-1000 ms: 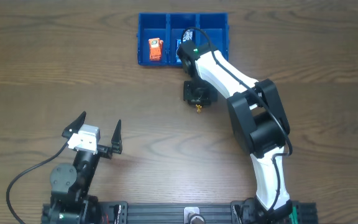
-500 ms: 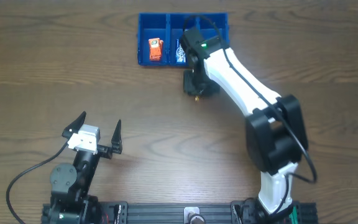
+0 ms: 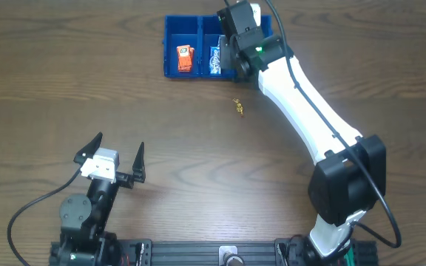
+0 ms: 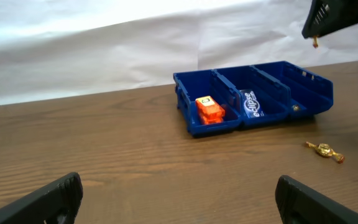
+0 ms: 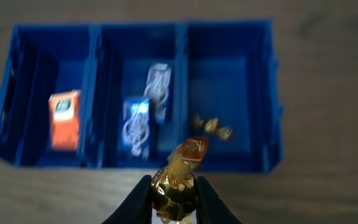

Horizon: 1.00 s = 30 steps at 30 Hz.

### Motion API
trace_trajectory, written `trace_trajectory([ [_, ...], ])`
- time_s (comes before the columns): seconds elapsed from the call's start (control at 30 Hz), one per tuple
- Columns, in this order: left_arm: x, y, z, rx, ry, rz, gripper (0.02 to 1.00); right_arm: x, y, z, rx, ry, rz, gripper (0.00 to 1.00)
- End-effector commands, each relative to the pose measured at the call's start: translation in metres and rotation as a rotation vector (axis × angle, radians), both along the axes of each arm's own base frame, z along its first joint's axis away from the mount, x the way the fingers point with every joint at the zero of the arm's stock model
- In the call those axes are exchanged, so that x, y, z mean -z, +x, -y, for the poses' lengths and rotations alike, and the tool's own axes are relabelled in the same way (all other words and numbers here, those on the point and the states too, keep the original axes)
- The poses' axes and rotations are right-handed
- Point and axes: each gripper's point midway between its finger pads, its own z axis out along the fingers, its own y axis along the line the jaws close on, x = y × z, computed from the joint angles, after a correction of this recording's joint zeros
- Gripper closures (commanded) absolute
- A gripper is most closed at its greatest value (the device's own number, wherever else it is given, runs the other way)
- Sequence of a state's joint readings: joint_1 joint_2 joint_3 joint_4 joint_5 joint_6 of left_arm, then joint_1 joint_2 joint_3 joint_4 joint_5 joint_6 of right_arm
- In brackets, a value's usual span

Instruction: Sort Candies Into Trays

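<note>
Gold-wrapped candy [image 5: 179, 174] lifted to the blue plastic 3-compartment tray [image 5: 229, 68].
The right gripper [image 5: 174, 190], risen from the wooden table [image 3: 87, 81], pinches it over the tray's near edge, about ready to drop; the left gripper [image 3: 117, 159] rests wide open.

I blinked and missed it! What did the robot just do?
The right gripper, shut on a gold candy, moved from above the table to over the blue tray. That uncovered a second candy. The left gripper, orange candy and blue candies stayed put.
</note>
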<state>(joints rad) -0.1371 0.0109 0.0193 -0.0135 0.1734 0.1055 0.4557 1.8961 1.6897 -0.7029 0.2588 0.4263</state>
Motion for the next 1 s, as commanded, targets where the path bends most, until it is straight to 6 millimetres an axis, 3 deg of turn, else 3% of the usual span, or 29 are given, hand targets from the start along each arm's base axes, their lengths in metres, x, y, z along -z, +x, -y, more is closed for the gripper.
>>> trace_trajectory([
  [0.03, 0.017, -0.001, 0.000, 0.004, 0.012, -0.054, 0.023, -0.012, 0.021, 0.036, 0.060, -0.078, 0.065, 0.807],
  [0.23, 0.017, -0.001, 0.000, 0.004, 0.012, -0.054, 0.023, 0.010, 0.038, 0.060, 0.080, -0.117, 0.044, 0.812],
  [0.57, 0.017, -0.001, 0.000, 0.004, 0.012, -0.054, 0.023, 0.063, 0.046, 0.060, 0.059, -0.119, -0.051, 0.816],
  [0.87, 0.017, -0.001, 0.000, 0.004, 0.012, -0.054, 0.023, 0.070, 0.047, 0.058, 0.060, -0.112, -0.060, 0.803],
  [0.93, 0.017, -0.001, 0.000, 0.004, 0.012, -0.054, 0.025, 0.069, 0.047, 0.058, 0.060, -0.112, -0.059, 0.691],
  [0.97, 0.017, -0.001, 0.000, 0.004, 0.012, -0.054, 0.023, 0.069, 0.047, 0.058, 0.060, -0.112, -0.059, 0.535],
  [1.0, 0.017, -0.001, 0.000, 0.004, 0.012, -0.054, 0.023, 0.069, 0.047, 0.058, 0.060, -0.112, -0.059, 0.310],
])
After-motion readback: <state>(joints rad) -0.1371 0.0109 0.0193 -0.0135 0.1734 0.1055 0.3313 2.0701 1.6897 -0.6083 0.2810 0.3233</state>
